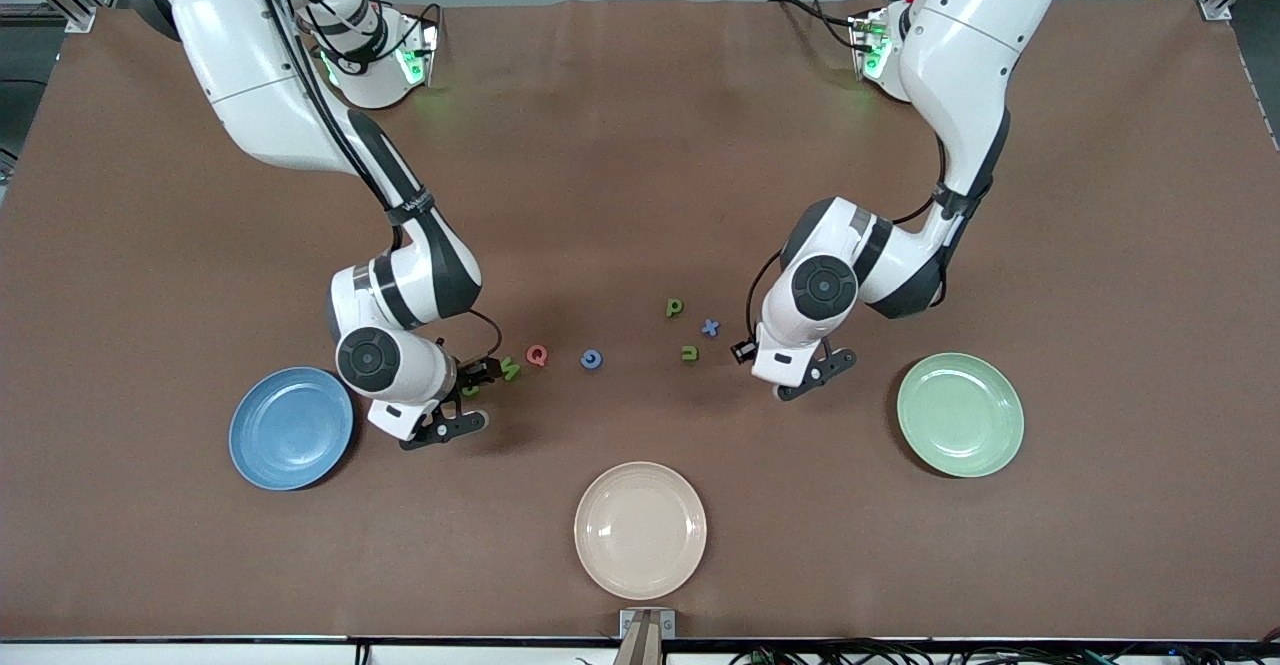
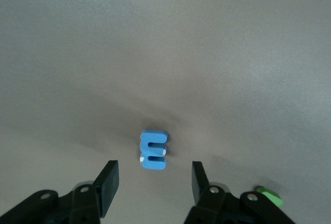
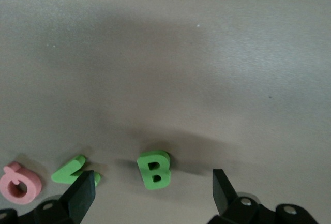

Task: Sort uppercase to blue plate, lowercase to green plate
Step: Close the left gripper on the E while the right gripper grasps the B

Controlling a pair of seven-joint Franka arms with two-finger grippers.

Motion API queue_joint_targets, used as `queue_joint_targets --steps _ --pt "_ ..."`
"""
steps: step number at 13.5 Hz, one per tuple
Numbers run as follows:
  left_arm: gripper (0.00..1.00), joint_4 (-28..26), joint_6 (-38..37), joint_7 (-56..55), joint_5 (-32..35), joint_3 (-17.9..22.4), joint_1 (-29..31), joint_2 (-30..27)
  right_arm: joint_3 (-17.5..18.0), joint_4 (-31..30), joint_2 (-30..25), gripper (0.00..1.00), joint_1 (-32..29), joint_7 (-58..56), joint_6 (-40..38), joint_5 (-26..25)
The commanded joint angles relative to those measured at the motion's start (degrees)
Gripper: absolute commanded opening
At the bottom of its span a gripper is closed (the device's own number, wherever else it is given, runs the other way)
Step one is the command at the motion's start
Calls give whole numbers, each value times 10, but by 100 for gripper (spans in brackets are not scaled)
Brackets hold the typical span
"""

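Note:
My right gripper (image 1: 478,377) (image 3: 154,193) is open, low over the table, with the green B (image 3: 154,169) (image 1: 470,391) between its fingers and untouched. The green N (image 1: 511,369) (image 3: 75,170), red Q (image 1: 537,355) (image 3: 20,182) and blue G (image 1: 591,359) lie in a row beside it. My left gripper (image 1: 745,352) (image 2: 153,185) is open just above the blue m (image 2: 153,150), which the arm hides in the front view. The green u (image 1: 690,352) (image 2: 270,195), blue x (image 1: 710,327) and green p (image 1: 675,307) lie close by. The blue plate (image 1: 290,428) and the green plate (image 1: 960,413) hold nothing.
A beige plate (image 1: 640,530) sits nearest the front camera, midway between the other two plates. The brown table mat (image 1: 640,145) is bare toward the arm bases.

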Motion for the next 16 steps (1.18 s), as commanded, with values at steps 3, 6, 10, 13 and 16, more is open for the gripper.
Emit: queue_joint_targets --steps 3,6,10,13,16 --pt "63 -6 43 -4 12 3 -5 16 -4 -29 -4 100 4 8 37 1" --pt "60 -7 46 -1 12 3 -5 19 -4 -31 -4 96 -2 8 36 0" --pt "57 -16 46 -1 11 6 -4 19 -4 -36 -5 79 -1 8 35 0" --pt "57 -20 46 -1 11 6 -3 21 -4 -36 -6 63 1 7 32 0" --pt "29 -23 46 -1 11 6 1 21 -4 -36 -7 40 3 7 31 0"
